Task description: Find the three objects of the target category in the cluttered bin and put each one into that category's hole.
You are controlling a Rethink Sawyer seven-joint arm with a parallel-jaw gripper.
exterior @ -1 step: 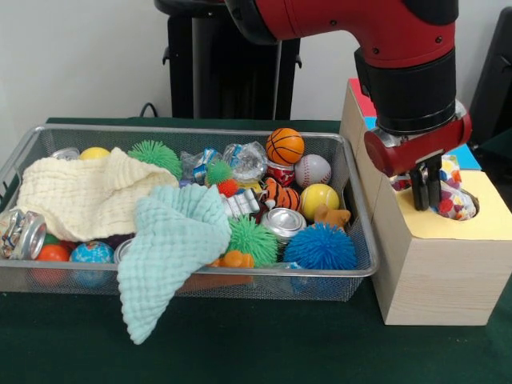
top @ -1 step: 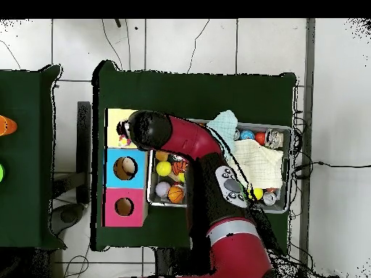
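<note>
One end effector point(exterior @ -1 step: 427, 190) hung directly over the hole in the yellow-topped compartment point(exterior @ -1 step: 488, 214) of the wooden box point(exterior @ -1 step: 436, 276), its fingers drawn close together around a crinkled multicoloured packet point(exterior @ -1 step: 453, 192) that sat partly inside the hole. The wire bin point(exterior @ -1 step: 364, 240) stood just beside the box, at its 9 o'clock in the front view, on the green worktop point(exterior @ -1 step: 264, 344). It held a cream cloth point(exterior @ -1 step: 84, 196), a mint cloth point(exterior @ -1 step: 172, 240), balls and cans.

Cream cloth point(exterior @ -1 step: 84, 196), mint cloth point(exterior @ -1 step: 176, 248), orange basketball point(exterior @ -1 step: 285, 146), blue spiky ball point(exterior @ -1 step: 321, 246), yellow-topped box point(exterior @ -1 step: 480, 216).
</note>
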